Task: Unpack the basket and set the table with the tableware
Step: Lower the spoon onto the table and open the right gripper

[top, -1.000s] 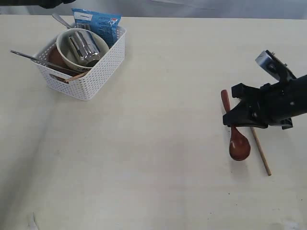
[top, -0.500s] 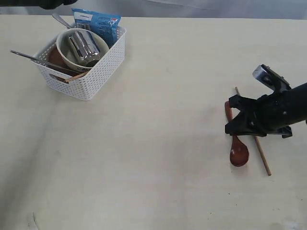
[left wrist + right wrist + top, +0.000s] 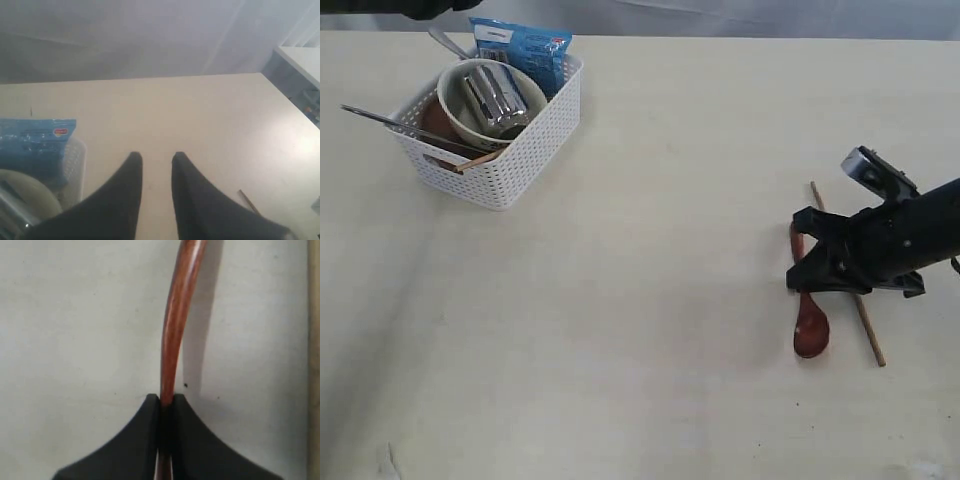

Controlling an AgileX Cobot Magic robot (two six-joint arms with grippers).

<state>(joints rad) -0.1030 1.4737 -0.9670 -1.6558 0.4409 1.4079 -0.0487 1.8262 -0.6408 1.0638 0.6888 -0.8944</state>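
Pinching the dark red spoon (image 3: pixel 811 330) at the middle of its handle, the right gripper (image 3: pixel 804 272) has its 2 jaws closed tight on it, over the right side of the table (image 3: pixel 650 300). 1 wooden chopstick (image 3: pixel 871 338) lies just beside the spoon. Well apart, the white basket (image 3: pixel 520 165) holds the bowl (image 3: pixel 448 108) and steel cup (image 3: pixel 498 98). The left gripper (image 3: pixel 155 159) hangs near the basket, jaws slightly parted, gripping nothing.

The dark red spoon (image 3: pixel 810 320) is covered at mid-handle by the black right gripper (image 3: pixel 802 271), as is the thin brown wooden chopstick (image 3: pixel 869 336). In the right wrist view the spoon's bowl is cut off. The small reddish-brown plate (image 3: pixel 435 121) is largely hidden behind the cream bowl (image 3: pixel 447 108).
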